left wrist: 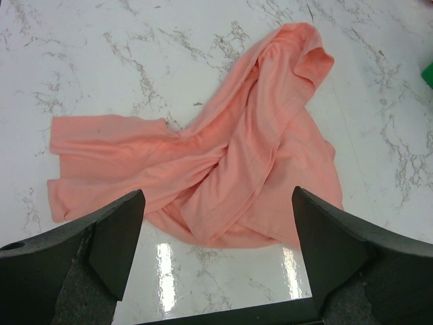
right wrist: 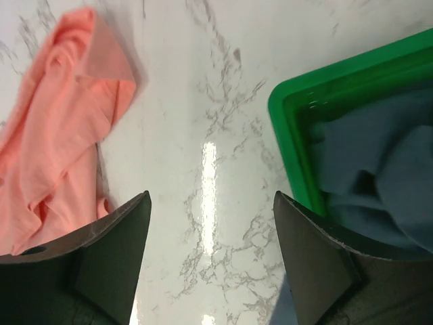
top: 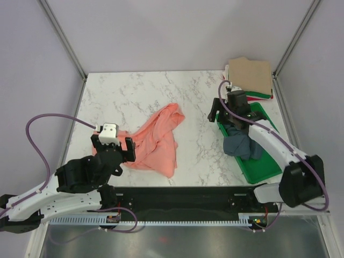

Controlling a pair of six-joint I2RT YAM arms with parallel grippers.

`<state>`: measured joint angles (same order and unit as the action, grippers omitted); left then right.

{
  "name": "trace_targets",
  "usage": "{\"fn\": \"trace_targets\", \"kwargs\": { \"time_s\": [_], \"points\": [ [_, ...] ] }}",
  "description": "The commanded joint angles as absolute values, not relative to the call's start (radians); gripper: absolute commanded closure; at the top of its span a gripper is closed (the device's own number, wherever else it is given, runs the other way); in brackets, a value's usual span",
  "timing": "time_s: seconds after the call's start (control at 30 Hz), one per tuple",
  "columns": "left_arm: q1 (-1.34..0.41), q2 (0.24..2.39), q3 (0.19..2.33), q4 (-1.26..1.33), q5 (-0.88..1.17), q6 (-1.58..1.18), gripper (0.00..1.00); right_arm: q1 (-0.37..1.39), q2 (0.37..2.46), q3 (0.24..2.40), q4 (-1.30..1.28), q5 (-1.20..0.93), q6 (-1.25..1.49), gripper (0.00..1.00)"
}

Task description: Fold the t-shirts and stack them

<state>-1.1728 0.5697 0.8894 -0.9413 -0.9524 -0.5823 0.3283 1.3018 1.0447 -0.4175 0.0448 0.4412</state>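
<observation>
Salmon-pink t-shirt [top: 158, 141] lay diagonal, just ahead of left gripper [left wrist: 216, 196], jaws apart, empty. Right gripper [right wrist: 211, 200], likewise apart, stood farther off.

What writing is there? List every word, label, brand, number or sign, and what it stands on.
None can be read.
The salmon-pink t-shirt, the slate t-shirt, the tan t-shirt and the green tray show no print, label or number in any view.
</observation>
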Motion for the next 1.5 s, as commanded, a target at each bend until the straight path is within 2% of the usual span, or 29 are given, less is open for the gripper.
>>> {"fn": "trace_targets", "kwargs": {
  "time_s": [0.0, 0.1, 0.23, 0.47, 0.6, 0.7, 0.8, 0.93, 1.13, 1.3, 1.47],
  "points": [
    [-1.167, 0.581, 0.923, -0.936, -0.994, -0.626, 0.03, 0.331, 1.422, 1.017, -0.269, -0.162, 0.456, 0.20],
    [-1.167, 0.591, 0.923, -0.936, -0.997, -0.626, 0.03, 0.331, 1.543, 1.034, -0.221, -0.164, 0.460, 0.21],
    [-1.169, 0.592, 0.923, -0.940, -1.005, -0.627, 0.03, 0.312, 1.621, 1.040, -0.255, 0.016, 0.474, 0.15],
    [-1.167, 0.624, 0.923, -0.942, -1.005, -0.624, 0.02, 0.123, 1.597, 0.966, -0.259, 0.042, 0.456, 0.11],
    [-1.167, 0.660, 0.930, -0.946, -1.014, -0.618, 0.02, 0.107, 1.552, 0.973, -0.256, -0.027, 0.448, 0.13],
    [-1.167, 0.667, 0.934, -0.954, -1.026, -0.620, 0.02, 0.162, 1.516, 0.995, -0.259, -0.069, 0.437, 0.14],
    [-1.166, 0.652, 0.937, -0.959, -1.028, -0.626, 0.02, 0.313, 1.496, 1.032, -0.252, -0.071, 0.437, 0.13],
    [-1.164, 0.635, 0.934, -0.956, -1.025, -0.630, 0.02, 0.487, 1.586, 1.115, -0.187, -0.095, 0.463, 0.12],
    [-1.163, 0.644, 0.936, -0.956, -1.009, -0.630, 0.03, 0.535, 1.828, 1.335, -0.149, -0.119, 0.462, 0.12],
    [-1.163, 0.641, 0.937, -0.957, -1.006, -0.627, 0.03, 0.552, 2.024, 1.538, -0.218, -0.097, 0.426, 0.13],
    [-1.158, 0.624, 0.936, -0.956, -1.005, -0.626, 0.03, 0.557, 2.117, 1.655, -0.261, -0.069, 0.410, 0.17]
  ]
}}
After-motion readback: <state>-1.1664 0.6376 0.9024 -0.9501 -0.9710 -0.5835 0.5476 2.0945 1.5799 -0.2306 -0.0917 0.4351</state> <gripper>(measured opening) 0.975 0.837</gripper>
